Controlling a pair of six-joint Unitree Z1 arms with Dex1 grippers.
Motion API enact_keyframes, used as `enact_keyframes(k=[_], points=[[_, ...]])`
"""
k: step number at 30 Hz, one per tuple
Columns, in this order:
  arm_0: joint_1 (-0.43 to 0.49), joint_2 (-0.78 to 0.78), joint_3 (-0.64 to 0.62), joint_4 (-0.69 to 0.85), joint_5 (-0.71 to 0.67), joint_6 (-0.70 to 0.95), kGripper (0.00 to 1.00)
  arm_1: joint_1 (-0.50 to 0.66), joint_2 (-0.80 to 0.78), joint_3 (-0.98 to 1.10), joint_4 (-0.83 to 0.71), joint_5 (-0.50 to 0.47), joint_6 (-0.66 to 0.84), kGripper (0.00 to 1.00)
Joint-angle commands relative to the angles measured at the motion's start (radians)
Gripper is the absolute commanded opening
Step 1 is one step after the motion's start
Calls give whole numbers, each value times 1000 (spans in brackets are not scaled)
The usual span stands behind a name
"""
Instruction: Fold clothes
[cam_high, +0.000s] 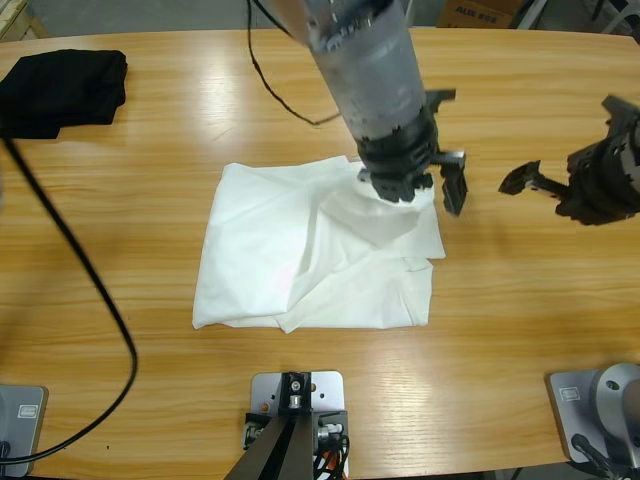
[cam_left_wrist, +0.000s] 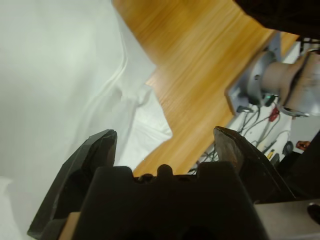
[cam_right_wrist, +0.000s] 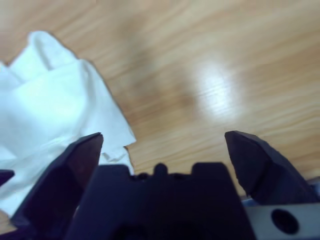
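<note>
The clothes, a white T-shirt (cam_high: 310, 250), lie partly folded and rumpled in the middle of the table. My left arm comes down from the top of the high view. Its gripper (cam_high: 415, 188) hovers over the shirt's upper right corner. The left wrist view shows this gripper (cam_left_wrist: 167, 142) open with nothing between its jaws, the shirt (cam_left_wrist: 60, 75) spreading beneath it. My right gripper (cam_high: 552, 150) is off to the right of the shirt, above bare wood. Seen from the right wrist, that gripper (cam_right_wrist: 162, 142) is wide open and holds nothing, and the shirt's edge (cam_right_wrist: 55, 110) lies to its left.
A black folded garment (cam_high: 65, 90) sits at the far left corner. A black cable (cam_high: 75, 270) runs down the left side of the table, and a thinner cable (cam_high: 275, 90) lies behind the shirt. Bare wood surrounds the shirt on every side.
</note>
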Motion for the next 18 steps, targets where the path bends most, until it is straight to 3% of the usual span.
enact_keyframes(k=[1, 3, 4, 7, 11, 14, 18], points=[[105, -179, -570, 312, 138, 195, 752, 13, -32, -143, 45, 8, -135, 512], [164, -291, -371, 314, 174, 265, 746, 13, -18, -164, 13, 43, -180, 104], [197, -331, -278, 314, 188, 276, 740, 14, -1, -168, -11, 69, -197, 9], [267, -410, -44, 311, 216, 329, 730, 14, 49, -171, -72, 125, -234, 0], [274, -460, 258, 282, 233, 392, 692, 14, 138, -171, -165, 228, -281, 0], [294, -506, 507, 126, 247, 381, 656, 13, 217, -194, -229, 259, -310, 0], [343, -529, 740, -51, 231, 378, 603, -11, 348, -320, -241, 287, -346, 0]])
